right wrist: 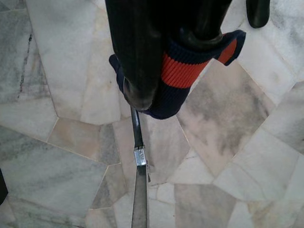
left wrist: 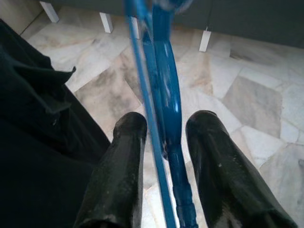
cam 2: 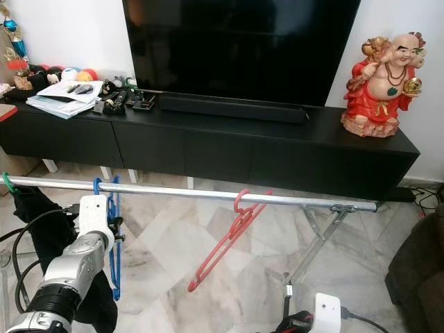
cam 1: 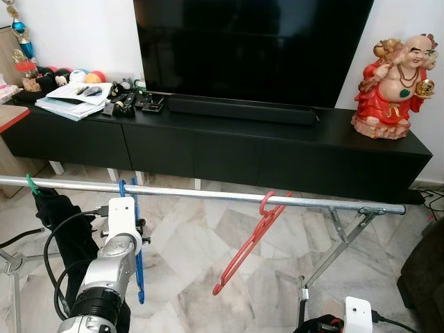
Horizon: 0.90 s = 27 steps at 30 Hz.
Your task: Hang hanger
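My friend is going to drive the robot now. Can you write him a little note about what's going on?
Left gripper: raised at the metal rail, fingers either side of the blue hanger, which has its hook over the rail. Not clamped.
Right gripper: low, shut on a navy and orange sock.
Red hanger already hangs on the rail, tilted.
Left: draw the left gripper away from the blue hanger.

- metal rail [cam 1: 208,195] carries blue hanger [cam 1: 139,270] between left fingers [left wrist: 118,175], red hanger [cam 1: 246,243], black garment [cam 1: 62,222]
- marble floor [cam 1: 208,277] below fingers
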{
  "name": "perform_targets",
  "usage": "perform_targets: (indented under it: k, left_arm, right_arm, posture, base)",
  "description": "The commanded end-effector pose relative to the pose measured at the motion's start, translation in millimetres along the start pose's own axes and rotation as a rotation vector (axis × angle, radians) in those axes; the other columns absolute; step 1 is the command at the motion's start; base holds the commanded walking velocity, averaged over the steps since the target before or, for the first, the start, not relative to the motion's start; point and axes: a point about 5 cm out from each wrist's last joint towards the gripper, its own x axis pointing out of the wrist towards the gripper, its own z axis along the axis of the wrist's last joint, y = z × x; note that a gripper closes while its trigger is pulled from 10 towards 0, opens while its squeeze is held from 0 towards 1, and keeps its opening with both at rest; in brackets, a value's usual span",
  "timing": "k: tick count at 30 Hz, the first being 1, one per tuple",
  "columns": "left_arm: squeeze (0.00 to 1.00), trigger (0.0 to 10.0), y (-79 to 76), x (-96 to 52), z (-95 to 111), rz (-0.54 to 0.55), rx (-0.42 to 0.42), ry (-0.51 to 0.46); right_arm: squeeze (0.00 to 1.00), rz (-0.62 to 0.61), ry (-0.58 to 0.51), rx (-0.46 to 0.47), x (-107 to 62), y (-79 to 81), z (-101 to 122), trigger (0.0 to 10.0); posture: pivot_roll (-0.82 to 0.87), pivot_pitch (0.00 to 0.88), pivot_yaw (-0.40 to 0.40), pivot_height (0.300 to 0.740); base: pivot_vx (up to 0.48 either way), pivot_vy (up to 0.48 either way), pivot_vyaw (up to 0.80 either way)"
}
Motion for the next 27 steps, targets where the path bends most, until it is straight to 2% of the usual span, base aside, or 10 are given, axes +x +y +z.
perform_targets:
  k: [1, 27]
  left_arm:
    - [0.00, 0.0, -1.2, 1.3, 7.3, 0.002, -0.008, -0.019]
    - [0.00, 0.0, 0.0, 0.4, 0.1, -0.020, 0.016, 0.010]
  right_arm:
    - [0.00, -0.001, -0.013, 0.000, 0.5, -1.1, 4.1, 10.0]
    - [0.00, -0.001, -0.008, -0.001, 0.8, -2.3, 5.6, 10.0]
  posture:
    - [0.16, 0.000, -0.052, 0.740]
    - [0.16, 0.000, -0.061, 0.740]
  base:
    - [0.000, 0.000, 0.00]
    - [0.000, 0.000, 0.00]
